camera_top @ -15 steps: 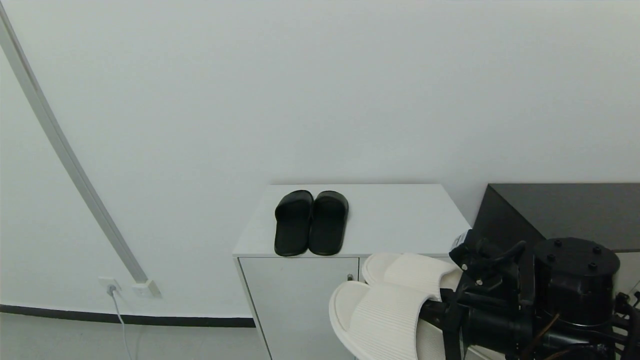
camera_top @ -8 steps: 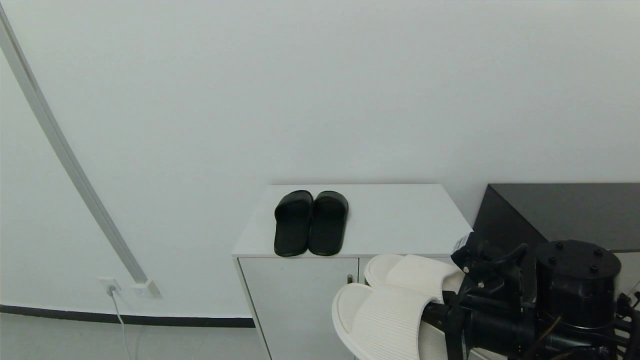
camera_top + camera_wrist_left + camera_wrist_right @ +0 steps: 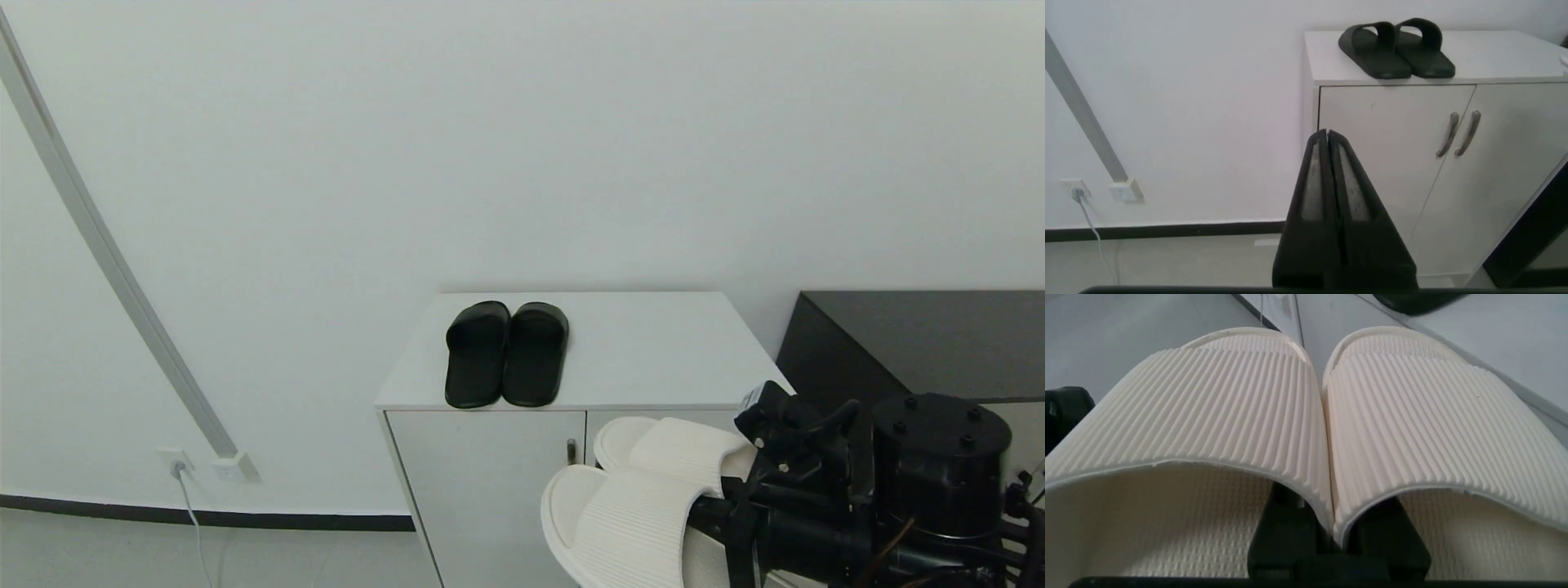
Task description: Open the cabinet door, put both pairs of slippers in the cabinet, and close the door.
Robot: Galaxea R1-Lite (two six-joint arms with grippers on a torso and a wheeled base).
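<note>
Cabinet point(image 3: 482, 490) shut, black slippers point(image 3: 506, 353) on top. Right gripper point(image 3: 1333, 539) pinches white pair point(image 3: 645, 498) together before cabinet, carrying both; left gripper point(image 3: 1328, 143) pressed together, empty.

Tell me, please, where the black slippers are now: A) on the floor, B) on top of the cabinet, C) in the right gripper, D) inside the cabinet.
B: the black slippers lie side by side on top of the cabinet, above its shut doors; the right gripper holds the white slippers.
</note>
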